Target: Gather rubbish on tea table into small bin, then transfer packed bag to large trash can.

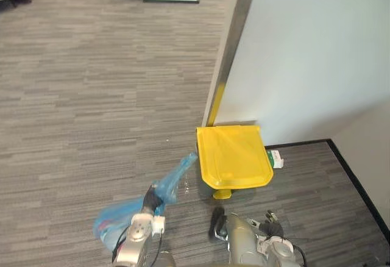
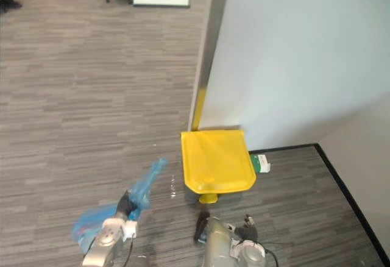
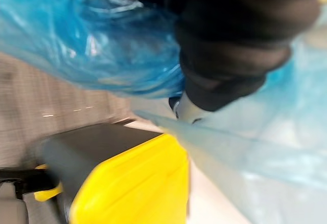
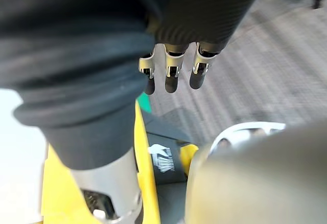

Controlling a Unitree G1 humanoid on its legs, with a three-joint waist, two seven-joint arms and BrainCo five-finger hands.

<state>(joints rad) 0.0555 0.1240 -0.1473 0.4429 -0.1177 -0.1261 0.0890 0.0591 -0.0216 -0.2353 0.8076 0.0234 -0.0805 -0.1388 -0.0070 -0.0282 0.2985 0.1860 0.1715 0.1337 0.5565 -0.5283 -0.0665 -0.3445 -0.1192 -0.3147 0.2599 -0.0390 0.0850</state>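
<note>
In the left eye view the work stands at the second half of the task. The packed blue bag (image 1: 111, 222) hangs at the near left, well apart from any table, and the left hand (image 1: 151, 201) is clenched round its twisted neck. A loose tail of thin, crinkled, see-through film streams off toward the large trash can (image 1: 234, 156). The can sits against the white wall (image 1: 317, 53), its glossy yellow lid flat, rounded at the corners and closed, with a small yellow pedal (image 1: 222, 194) poking out at its near foot. The right hand (image 1: 217, 223) hovers just near of that pedal, holding nothing. A little green-and-white box (image 1: 275, 158) lies on the grey wood-grain floor (image 1: 91, 96) beside the can's right edge. I judge that the lid must be raised first, by the free hand or the pedal. The bag would then be carried right and far until it hangs over the opening, and only there let go. The right eye view gives the same layout, with the bag's bulging lower part showing something reddish through the film and a clear gap between bag and can. The left wrist view shows soft, shiny blue film wrapped close about the dark ribbed cover, and past it the smooth yellow lid on a dull grey body. The right wrist view shows the fingers (image 4: 171, 78) hanging relaxed and empty above the lid's hard yellow rim and the dark can wall.
</note>
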